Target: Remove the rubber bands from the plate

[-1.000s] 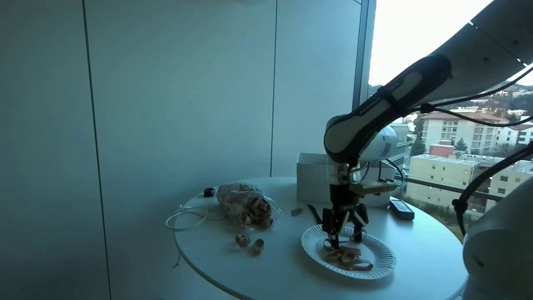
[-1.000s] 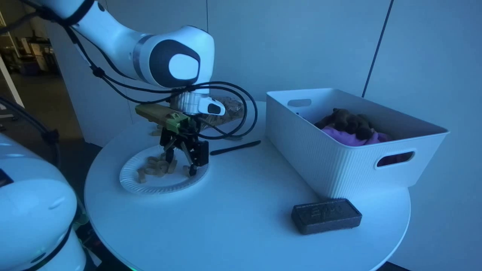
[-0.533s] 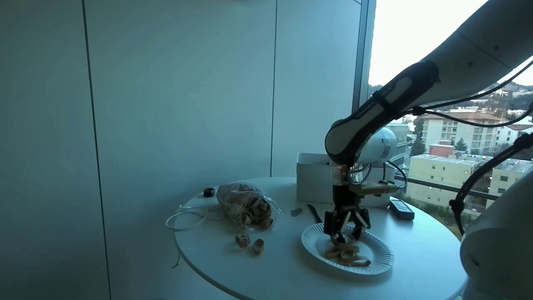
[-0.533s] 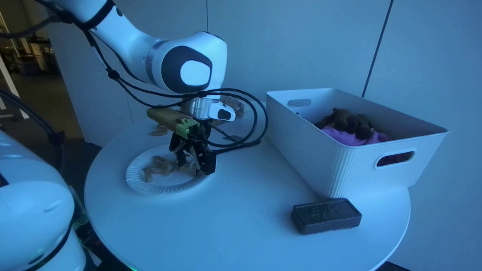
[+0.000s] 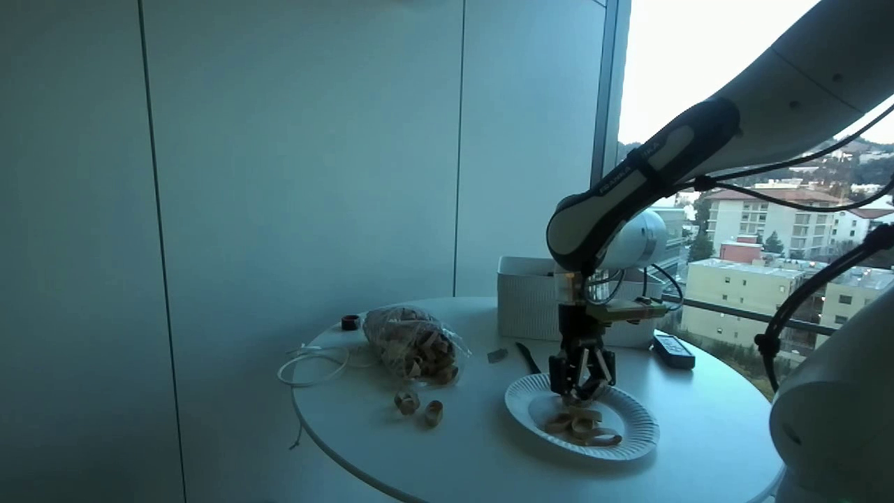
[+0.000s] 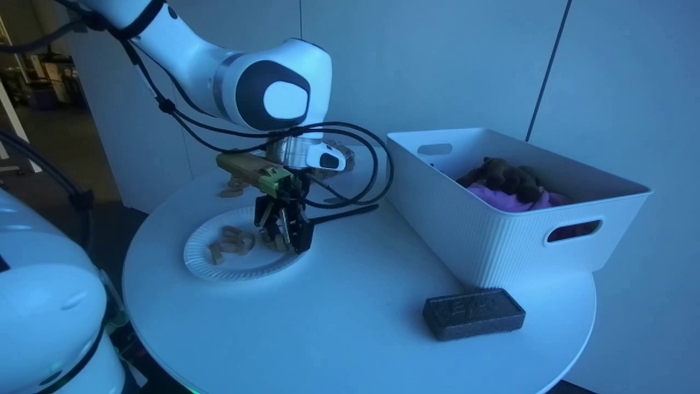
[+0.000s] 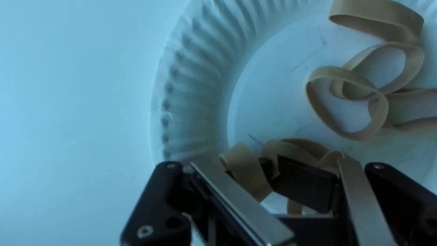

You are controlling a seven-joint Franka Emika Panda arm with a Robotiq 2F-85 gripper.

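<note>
Tan flat rubber bands [image 7: 247, 172] are clamped in the black two-finger gripper [image 5: 578, 397], over the round white fluted plate [image 7: 191, 99]; in the wrist view, loose bands [image 7: 367, 85] lie to the right. Step, as judged: grasping. Next: lift vertically, verify hold, clear the plate.

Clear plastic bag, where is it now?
In an exterior view, the clear plastic bag sits at left on the table, just beyond two brown loops, left of the plate.
</note>
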